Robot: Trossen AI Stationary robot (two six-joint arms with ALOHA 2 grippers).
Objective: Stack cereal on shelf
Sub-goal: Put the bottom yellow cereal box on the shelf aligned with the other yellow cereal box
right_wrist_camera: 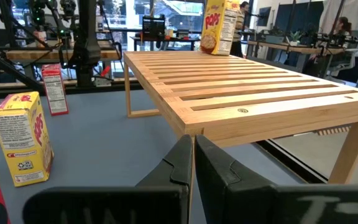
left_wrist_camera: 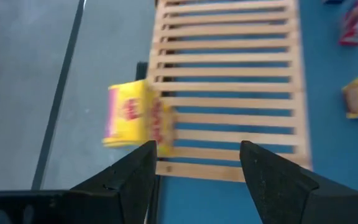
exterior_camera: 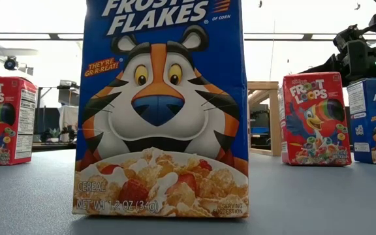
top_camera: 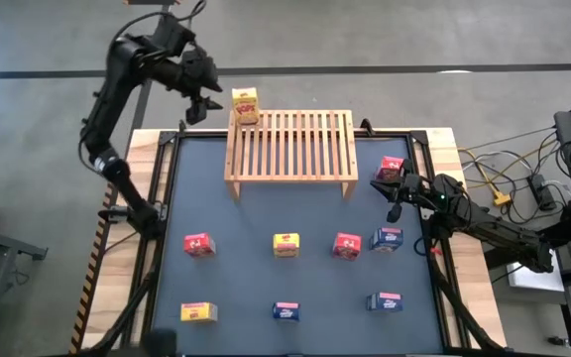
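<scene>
The wooden slatted shelf (top_camera: 290,144) stands at the table's far middle. One yellow cereal box (top_camera: 245,104) stands upright on its far left corner and also shows in the left wrist view (left_wrist_camera: 138,118) and the right wrist view (right_wrist_camera: 219,25). My left gripper (top_camera: 204,102) is open and empty, raised just left of that box (left_wrist_camera: 194,168). My right gripper (top_camera: 380,181) is shut and empty (right_wrist_camera: 192,162), low by the shelf's near right corner. A red box (top_camera: 390,167) stands right beside it; whether they touch, I cannot tell.
Several boxes stand on the table nearer the front: red (top_camera: 198,244), yellow (top_camera: 285,244), red (top_camera: 346,245), blue (top_camera: 387,239), yellow (top_camera: 197,312), blue (top_camera: 285,311), blue (top_camera: 385,301). A blue box (exterior_camera: 162,108) fills the low view.
</scene>
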